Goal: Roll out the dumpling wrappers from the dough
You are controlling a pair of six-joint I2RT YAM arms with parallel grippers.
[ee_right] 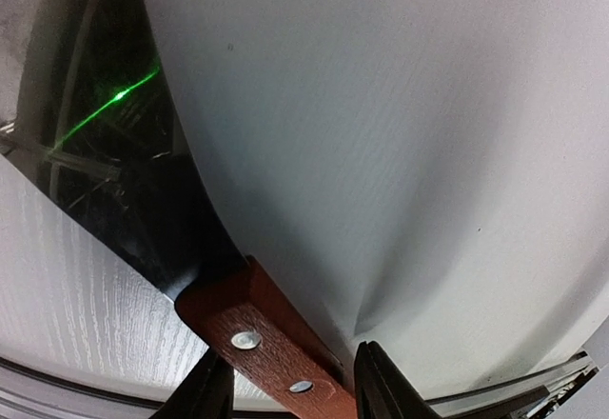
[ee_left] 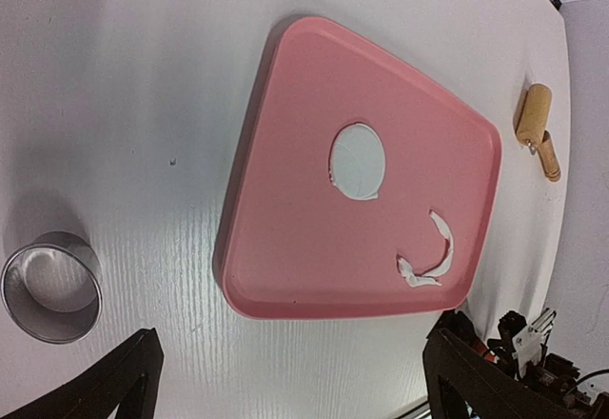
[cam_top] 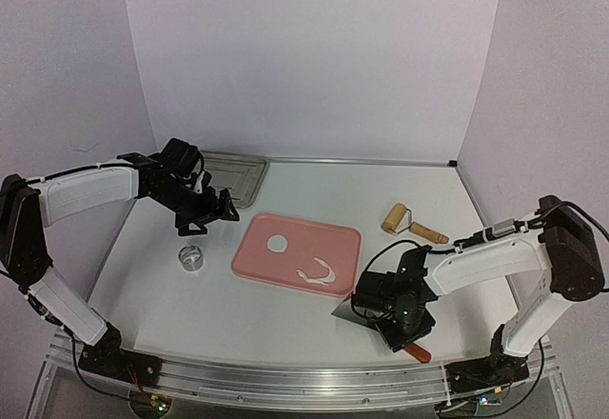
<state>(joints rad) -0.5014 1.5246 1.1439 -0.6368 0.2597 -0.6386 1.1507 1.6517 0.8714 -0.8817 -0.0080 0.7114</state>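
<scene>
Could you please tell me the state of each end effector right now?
Left end effector: open, holding nothing.
Right end effector: closed on the scraper by its wooden handle.

Robot lab booth: plain lilac walls [cam_top: 314, 57], white table [cam_top: 171, 305], aluminium rail [cam_top: 285, 378].

Table [cam_top: 190, 309] — pink tray [cam_top: 319, 238], ring [cam_top: 191, 258], roller [cam_top: 394, 217]

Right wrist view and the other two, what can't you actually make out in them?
1. Right wrist view: whether the right fingers clamp the scraper handle; the bottom edge cuts off the contact.
2. Right wrist view: the blade far end, cut off at the top-left corner.
3. Top view: the metal tray left part, hidden behind the left arm.
4. Top view: the wrapper thickness, too small.
</scene>
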